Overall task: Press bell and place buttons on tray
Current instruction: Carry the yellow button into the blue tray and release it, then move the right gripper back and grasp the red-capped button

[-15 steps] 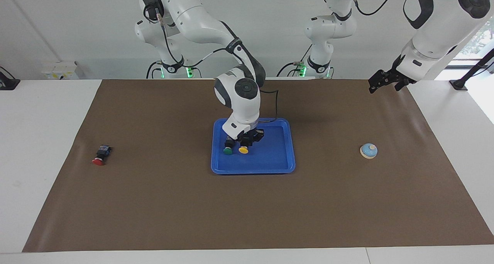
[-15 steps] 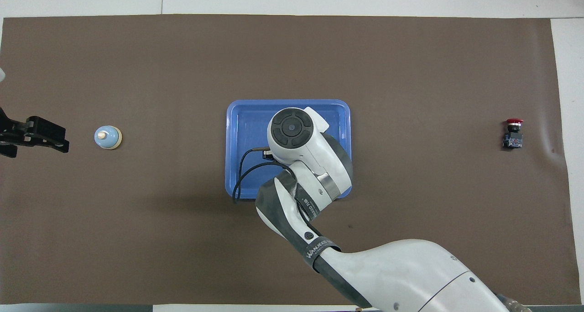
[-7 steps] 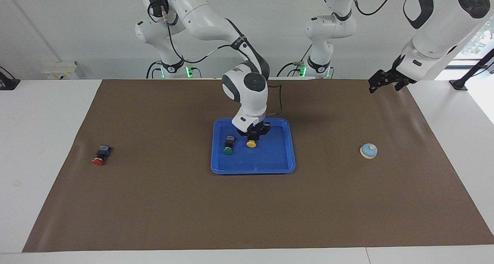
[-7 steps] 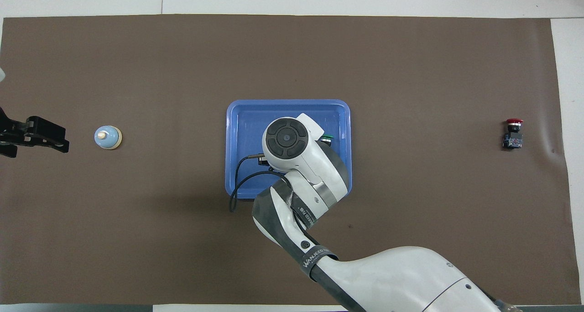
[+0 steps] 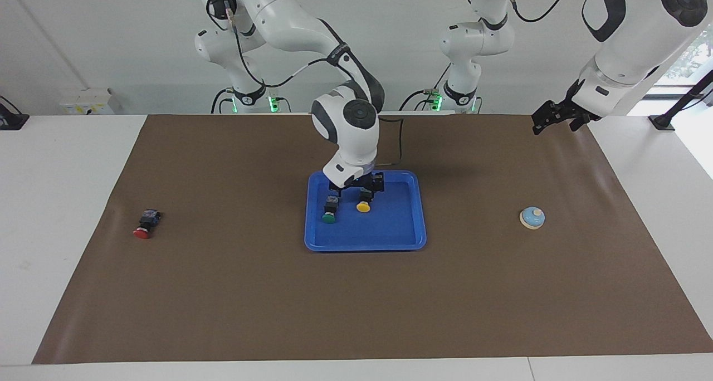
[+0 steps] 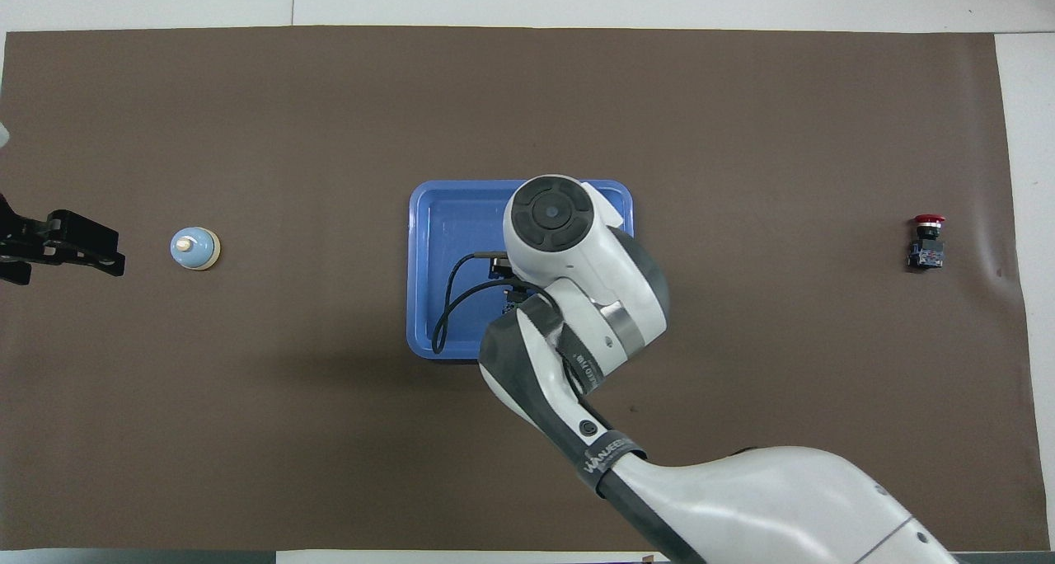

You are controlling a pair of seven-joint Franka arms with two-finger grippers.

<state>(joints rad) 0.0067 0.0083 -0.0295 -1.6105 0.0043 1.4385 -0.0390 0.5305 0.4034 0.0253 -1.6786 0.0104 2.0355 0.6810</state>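
The blue tray [image 5: 392, 225] [image 6: 445, 218] lies mid-mat. In it the green button [image 5: 329, 211] and the yellow button [image 5: 363, 203] lie side by side on their sides. Just above them my right gripper [image 5: 357, 187] hangs open, holding nothing; in the overhead view its own wrist hides it and both buttons. The red button [image 5: 145, 225] [image 6: 926, 241] lies on the mat toward the right arm's end. The light-blue bell [image 5: 532, 218] [image 6: 194, 248] stands toward the left arm's end. My left gripper [image 5: 548, 117] [image 6: 86, 252] waits open, raised over the mat's edge at that end.
A brown mat [image 5: 250, 292] covers most of the white table [image 5: 61, 203]. A black cable [image 6: 449, 300] loops from the right wrist over the tray. The two arms' bases stand along the robots' edge of the table.
The right gripper opened and let go of the yellow button, which now lies in the tray beside the green one. The gripper rose slightly and its wrist turned. The left arm stayed still.
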